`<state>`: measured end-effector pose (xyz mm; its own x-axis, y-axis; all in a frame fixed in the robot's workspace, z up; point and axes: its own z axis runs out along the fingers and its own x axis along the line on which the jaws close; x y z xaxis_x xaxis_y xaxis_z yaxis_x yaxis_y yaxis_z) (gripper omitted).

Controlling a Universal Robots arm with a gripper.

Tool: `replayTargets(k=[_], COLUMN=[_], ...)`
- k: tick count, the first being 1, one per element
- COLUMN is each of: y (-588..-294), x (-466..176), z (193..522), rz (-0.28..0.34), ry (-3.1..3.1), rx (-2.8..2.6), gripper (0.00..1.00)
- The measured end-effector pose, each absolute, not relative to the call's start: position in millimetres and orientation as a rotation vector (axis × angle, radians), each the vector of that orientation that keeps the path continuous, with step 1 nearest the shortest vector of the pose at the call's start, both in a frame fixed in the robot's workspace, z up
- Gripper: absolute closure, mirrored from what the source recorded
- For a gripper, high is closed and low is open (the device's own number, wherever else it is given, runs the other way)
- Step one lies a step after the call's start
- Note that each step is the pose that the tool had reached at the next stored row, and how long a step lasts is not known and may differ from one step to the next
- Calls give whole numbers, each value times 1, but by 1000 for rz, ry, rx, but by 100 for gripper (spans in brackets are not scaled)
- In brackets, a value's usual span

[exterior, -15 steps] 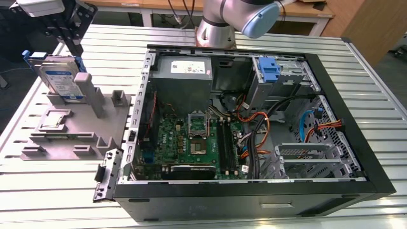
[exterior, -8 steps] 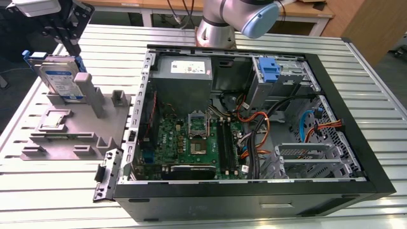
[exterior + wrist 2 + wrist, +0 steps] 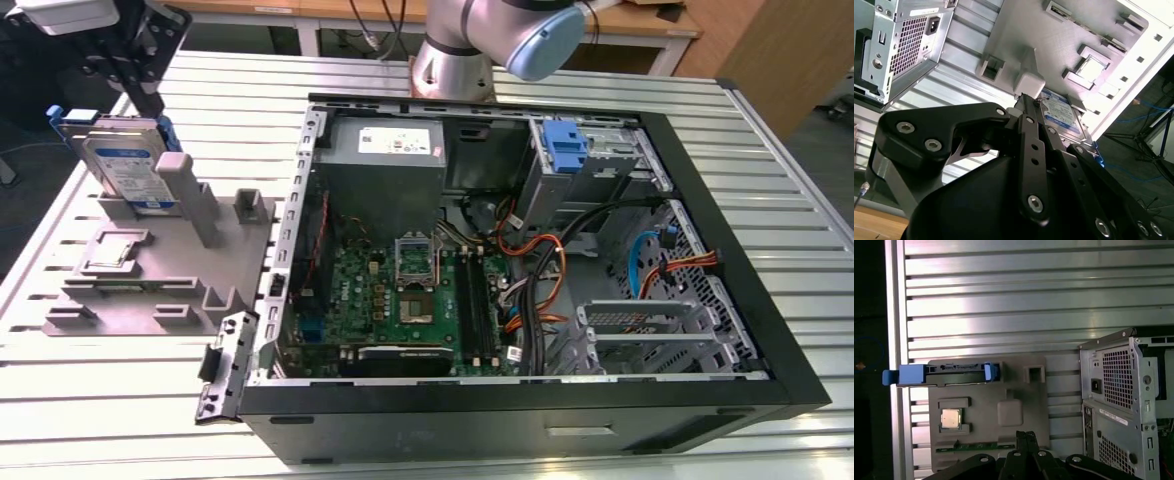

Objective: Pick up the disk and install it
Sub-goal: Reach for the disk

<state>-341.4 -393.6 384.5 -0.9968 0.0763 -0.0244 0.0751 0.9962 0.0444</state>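
Ribbed metal surface (image 3: 120,400), an open desktop case (image 3: 534,420) lying on its side on it, and a grey parts holder (image 3: 147,285) just beside the case on the exterior view's left. Progress check: as far as I can see, basically none of the job is done yet.

The disk (image 3: 127,170) stands upright on its edge in a slot at the holder's end away from the exterior camera. It has its blue carrier frame round it and the label faces out. In the first wrist view you get it edge-on, seated in the holder with nothing clamped on it.

The tool (image 3: 1025,436) hangs above the holder. In the exterior view it's close over the disk, but apart from it as far as I can judge. Its fingers look pinched together, narrow, with nothing between them. In the second wrist view the disk's label peeks out just past the fingertips, so it's near the thing, not on it.

Inside the case the motherboard (image 3: 400,290), the cables and the metal cage (image 3: 654,330) are in plain sight, and I can't spot a disk seated in there. A small square chip (image 3: 950,418) also lies in the holder near the disk, but that's not what we're after.

My read: pick-up not made, install not made, so the whole task is left.
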Motion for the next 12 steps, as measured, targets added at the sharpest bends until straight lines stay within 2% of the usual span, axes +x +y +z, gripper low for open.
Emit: replayTargets(k=[12], y=[-393], x=[-350], z=[384], rz=[68], ry=[3112], rx=[118], gripper=[90])
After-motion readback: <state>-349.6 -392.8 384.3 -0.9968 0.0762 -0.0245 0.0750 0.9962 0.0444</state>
